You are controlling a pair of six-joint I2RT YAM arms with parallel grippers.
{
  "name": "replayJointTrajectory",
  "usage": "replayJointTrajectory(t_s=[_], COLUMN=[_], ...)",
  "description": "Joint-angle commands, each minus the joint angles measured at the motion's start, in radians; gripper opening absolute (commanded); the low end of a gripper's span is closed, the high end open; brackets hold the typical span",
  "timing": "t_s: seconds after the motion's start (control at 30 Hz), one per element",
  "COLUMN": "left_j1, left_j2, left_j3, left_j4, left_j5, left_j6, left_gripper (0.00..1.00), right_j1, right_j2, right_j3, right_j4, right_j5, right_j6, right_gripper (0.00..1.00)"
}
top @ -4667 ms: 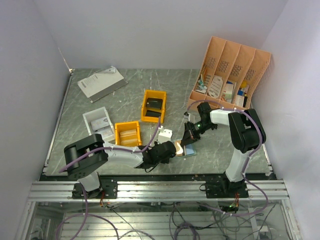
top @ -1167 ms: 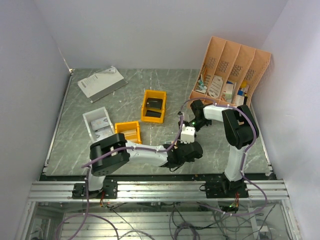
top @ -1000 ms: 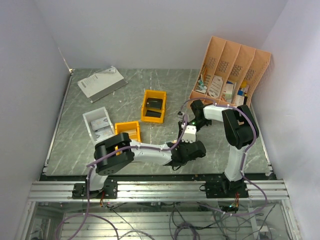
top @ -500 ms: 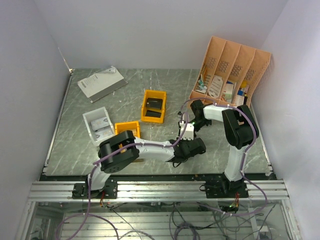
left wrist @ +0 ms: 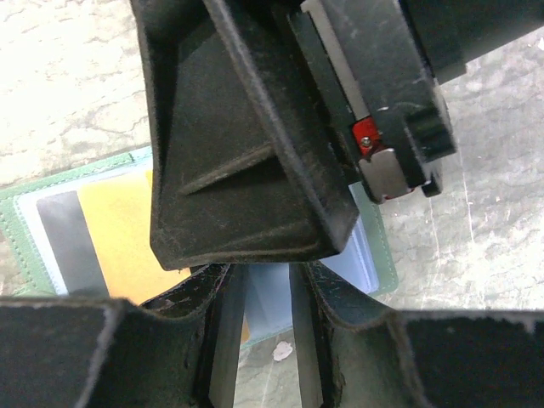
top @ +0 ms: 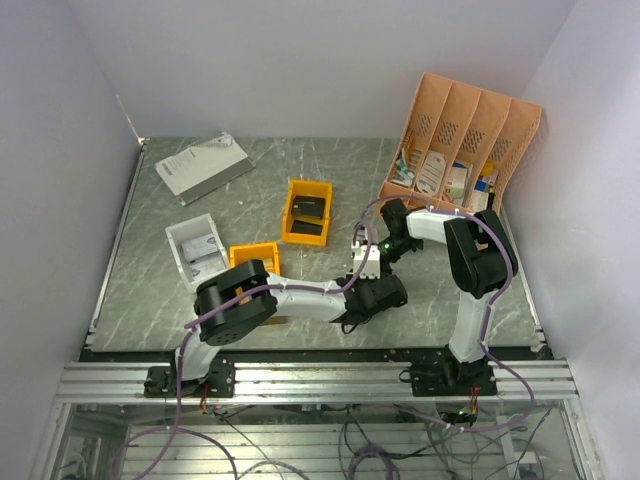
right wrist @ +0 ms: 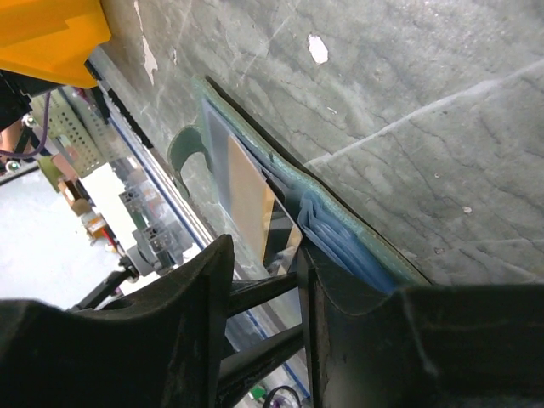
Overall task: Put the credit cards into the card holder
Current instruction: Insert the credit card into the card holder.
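I see the grey-green folding card holder (left wrist: 365,255) open on the bench (left wrist: 493,212), an orange card (left wrist: 119,225) seemingly pocketed already. Left hand (left wrist: 259,340) and right hand (right wrist: 268,263) sit narrow at it; I cannot tell whether either grips.

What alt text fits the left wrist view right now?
An open green-edged card holder lies flat on the marbled table, dark and orange strips showing inside. The black right end effector looms over its middle; the left end effector frames its near edge.
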Motion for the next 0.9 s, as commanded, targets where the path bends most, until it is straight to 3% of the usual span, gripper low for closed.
replayJointTrajectory(t_s=[0.0,0.87], left_j1=[0.006,0.017], left_j2=[-0.038,-0.166], left_j3=[-0.027,-0.066], left_j4=[-0.057,-0.04], left_j5=[-0.07,-0.071], left_j6=[-0.029,0.049], left_gripper=[0.37,0.37], right_j1=[0.004,-0.01], right_j2=[0.031,-0.119], right_j3=[0.001,-0.001], right_j4=[0.026,0.029], right_j5=[0.103,0.039], right_j6=[-0.045,-0.065], right_gripper=[0.38,0.4])
